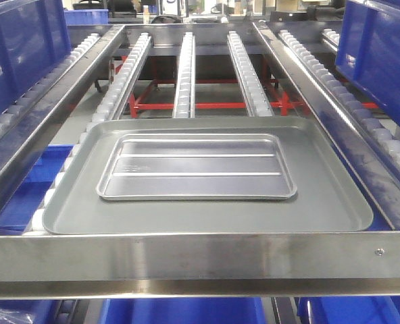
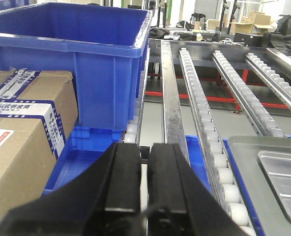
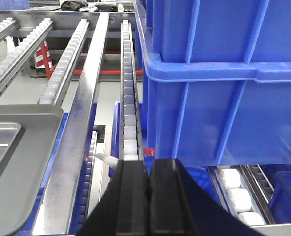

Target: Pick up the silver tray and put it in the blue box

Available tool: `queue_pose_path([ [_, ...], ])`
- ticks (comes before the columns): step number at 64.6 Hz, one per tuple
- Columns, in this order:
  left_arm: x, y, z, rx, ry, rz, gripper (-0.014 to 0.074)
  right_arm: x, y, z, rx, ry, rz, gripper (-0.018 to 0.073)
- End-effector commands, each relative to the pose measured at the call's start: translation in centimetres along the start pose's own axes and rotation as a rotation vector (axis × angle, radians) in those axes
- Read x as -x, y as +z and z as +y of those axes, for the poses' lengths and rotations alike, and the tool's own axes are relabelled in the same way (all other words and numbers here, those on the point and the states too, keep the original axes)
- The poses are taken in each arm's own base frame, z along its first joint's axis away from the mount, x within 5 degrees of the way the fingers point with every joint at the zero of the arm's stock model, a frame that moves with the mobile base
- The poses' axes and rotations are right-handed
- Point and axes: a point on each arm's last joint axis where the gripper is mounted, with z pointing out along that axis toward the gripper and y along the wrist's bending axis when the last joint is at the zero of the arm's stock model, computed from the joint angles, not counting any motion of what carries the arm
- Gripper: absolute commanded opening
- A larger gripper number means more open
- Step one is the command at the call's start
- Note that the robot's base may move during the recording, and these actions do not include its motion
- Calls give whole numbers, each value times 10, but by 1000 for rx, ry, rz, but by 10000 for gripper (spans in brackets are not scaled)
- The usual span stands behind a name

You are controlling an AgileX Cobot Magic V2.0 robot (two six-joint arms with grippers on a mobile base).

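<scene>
Tape on the carton carries Chinese characters too blurred to read, and the stamp on the silver tray is illegible. The left end effector and right end effector are both closed and empty. The silver tray lies inside the grey tray; the blue box stands beside the carton

The silver tray is a shiny, shallow rectangle of metal with rounded corners, a rolled rim and two raised lines running along its floor. It lies flat and right side up inside a larger, duller grey tray, nearer to that tray's far edge. The blue box is a deep plastic crate with a thick lipped rim and vertical ribs on its wall; it stands upright with its top open, well apart from the silver tray, on its left side.
</scene>
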Motion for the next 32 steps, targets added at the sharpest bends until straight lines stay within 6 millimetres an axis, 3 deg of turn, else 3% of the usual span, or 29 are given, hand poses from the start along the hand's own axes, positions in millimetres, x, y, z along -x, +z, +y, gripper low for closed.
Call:
queue_pose_path([
  [1,9,-2,0,-6,-9,-101,19,9,-2,1,12,-17,-108,57],
  [32,20,-4,-1,-13,-9,-221,19,9,-2,1,12,-19,-109,57],
])
